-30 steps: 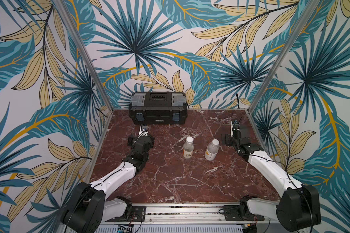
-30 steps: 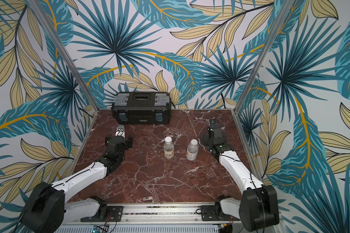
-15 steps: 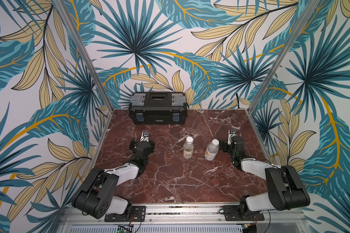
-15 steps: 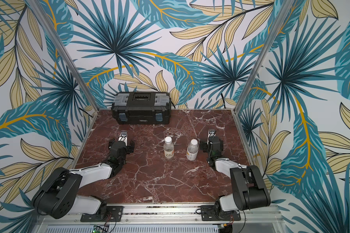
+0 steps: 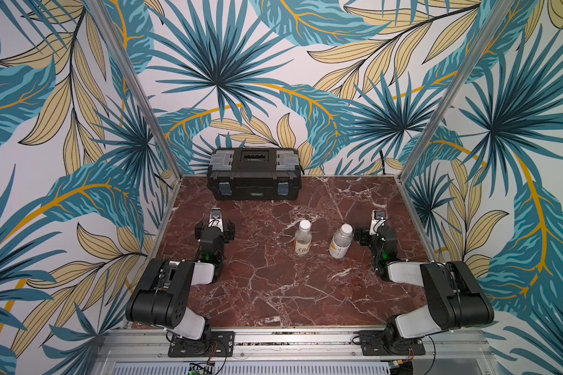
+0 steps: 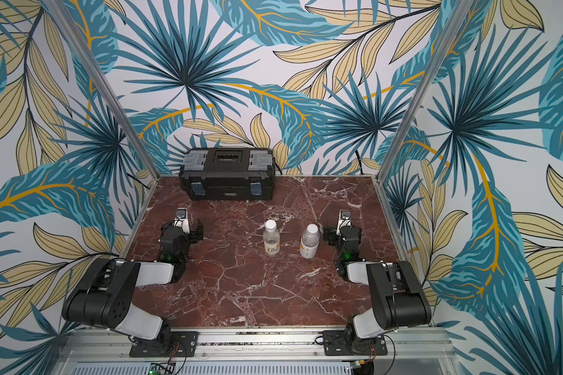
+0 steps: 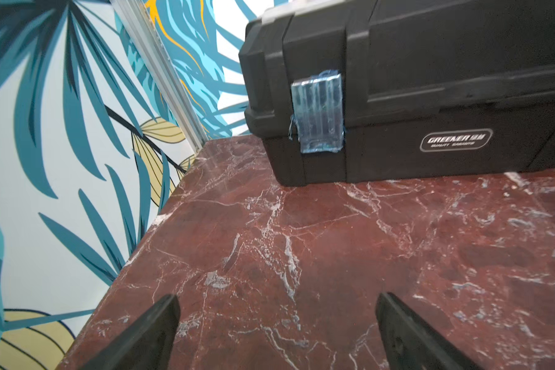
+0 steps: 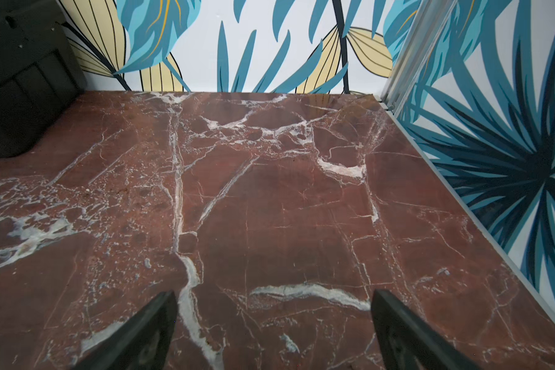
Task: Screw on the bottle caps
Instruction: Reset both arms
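We see both arms folded low over the red-brown marble table (image 5: 273, 292). The left tool (image 7: 277, 301) has its two black fingers (image 7: 161, 320) spread wide, with only bare table between them. The right tool (image 8: 274, 296) is spread just as wide and grips nothing either.

Two small clear plastic bottles stand upright on the table in the space between the two tools, side by side and apart from each other. The red-marked bottle (image 5: 303, 242), with a white label, stands towards the left tool's side but well apart from that tool. The yellow-labelled bottle (image 5: 339, 246), with a white-yellow label, stands near the right tool, on its inner side and not touching it. Each bottle carries a small round white plastic screw cap on its neck: the first cap (image 5: 305, 224) on the red-marked bottle, the second cap (image 5: 346, 229) on the yellow-labelled bottle. We cannot tell how tightly either is turned.

Ahead of the left tool a black plastic toolbox (image 5: 254, 173) with grey lid panels rests against the back wall. One of its blue-wrapped latches (image 7: 318, 112) faces that tool.
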`<state>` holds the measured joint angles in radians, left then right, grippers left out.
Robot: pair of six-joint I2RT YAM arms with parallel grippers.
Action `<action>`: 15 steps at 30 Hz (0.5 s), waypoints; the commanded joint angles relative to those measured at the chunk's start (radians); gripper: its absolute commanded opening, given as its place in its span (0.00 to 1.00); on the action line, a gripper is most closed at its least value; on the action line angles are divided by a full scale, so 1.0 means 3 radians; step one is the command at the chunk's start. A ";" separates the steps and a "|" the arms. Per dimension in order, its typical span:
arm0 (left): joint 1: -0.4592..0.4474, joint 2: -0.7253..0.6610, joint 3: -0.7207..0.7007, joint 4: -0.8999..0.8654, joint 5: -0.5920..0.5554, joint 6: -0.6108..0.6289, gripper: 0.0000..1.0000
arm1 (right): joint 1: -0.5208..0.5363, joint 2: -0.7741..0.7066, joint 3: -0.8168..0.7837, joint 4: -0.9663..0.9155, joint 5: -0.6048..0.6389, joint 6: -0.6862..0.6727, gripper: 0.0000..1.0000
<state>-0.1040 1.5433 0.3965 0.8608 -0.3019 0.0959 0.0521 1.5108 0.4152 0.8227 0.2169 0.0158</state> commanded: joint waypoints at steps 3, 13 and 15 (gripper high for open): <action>0.0078 -0.0057 0.0036 -0.0121 0.0462 -0.0102 1.00 | -0.0014 0.0000 -0.0044 0.0152 -0.0029 0.0047 0.99; 0.0086 -0.0077 0.0043 -0.0148 0.0473 -0.0105 1.00 | -0.0015 0.0000 -0.0044 0.0152 -0.0031 0.0043 1.00; 0.0085 -0.0077 0.0047 -0.0140 0.0471 -0.0107 1.00 | -0.0012 0.0000 -0.0044 0.0152 -0.0033 0.0044 0.99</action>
<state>-0.0868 1.5372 0.3973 0.8215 -0.1738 0.0746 0.0521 1.5108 0.4152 0.8410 0.2150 0.0158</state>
